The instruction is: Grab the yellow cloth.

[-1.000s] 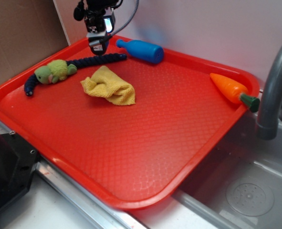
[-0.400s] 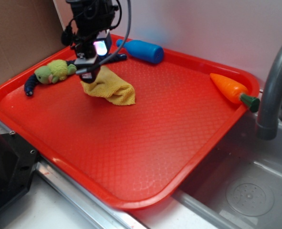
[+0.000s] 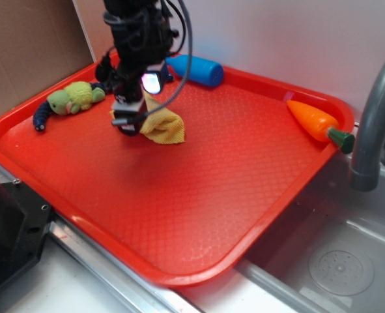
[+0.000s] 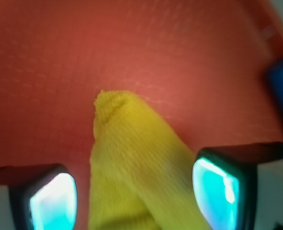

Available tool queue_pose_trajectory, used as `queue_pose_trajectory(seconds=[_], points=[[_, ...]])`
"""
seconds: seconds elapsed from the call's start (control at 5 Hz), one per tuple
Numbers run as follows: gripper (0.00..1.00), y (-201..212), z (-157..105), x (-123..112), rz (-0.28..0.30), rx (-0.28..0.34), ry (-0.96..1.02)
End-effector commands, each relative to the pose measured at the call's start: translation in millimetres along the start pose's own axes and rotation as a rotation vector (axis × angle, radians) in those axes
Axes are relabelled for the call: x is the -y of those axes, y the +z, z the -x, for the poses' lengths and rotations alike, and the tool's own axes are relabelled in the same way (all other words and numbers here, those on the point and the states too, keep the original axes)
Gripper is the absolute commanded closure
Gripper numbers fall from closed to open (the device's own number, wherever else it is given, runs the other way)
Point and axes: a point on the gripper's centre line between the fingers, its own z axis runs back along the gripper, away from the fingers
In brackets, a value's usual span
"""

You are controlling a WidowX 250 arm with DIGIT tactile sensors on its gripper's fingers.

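The yellow cloth lies crumpled on the red tray, in its back left part. My gripper is down over the cloth's left end, hiding that part in the exterior view. In the wrist view the yellow cloth fills the gap of my gripper. The jaws stand wide apart, one on each side of a fold, with red tray showing between the left finger and the cloth. The gripper is open.
A yellow-green plush toy with a dark-blue rope tail lies left of the gripper. A blue bottle lies at the tray's back rim. An orange carrot rests at the right corner. A grey faucet and sink stand to the right.
The gripper has moved from the tray's back edge forward and down, and now straddles the cloth's left end. The cloth and the other objects have not moved.
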Motion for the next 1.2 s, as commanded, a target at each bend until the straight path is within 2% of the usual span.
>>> queue_pose_trajectory(seconds=[0.0, 0.4, 0.6, 0.8, 1.0], points=[[1.0, -25.1, -13.4, -13.3, -0.018, -0.033, -0.016], [1.0, 1.0, 8.5, -19.4, -0.049, -0.009, 0.069], [1.0, 49.4, 25.7, -21.1, -0.087, 0.034, 0.26], [1.0, 98.3, 19.9, -5.9, -0.078, 0.128, 0.477], [1.0, 149.7, -2.9, 5.3, 0.061, 0.046, 0.607]])
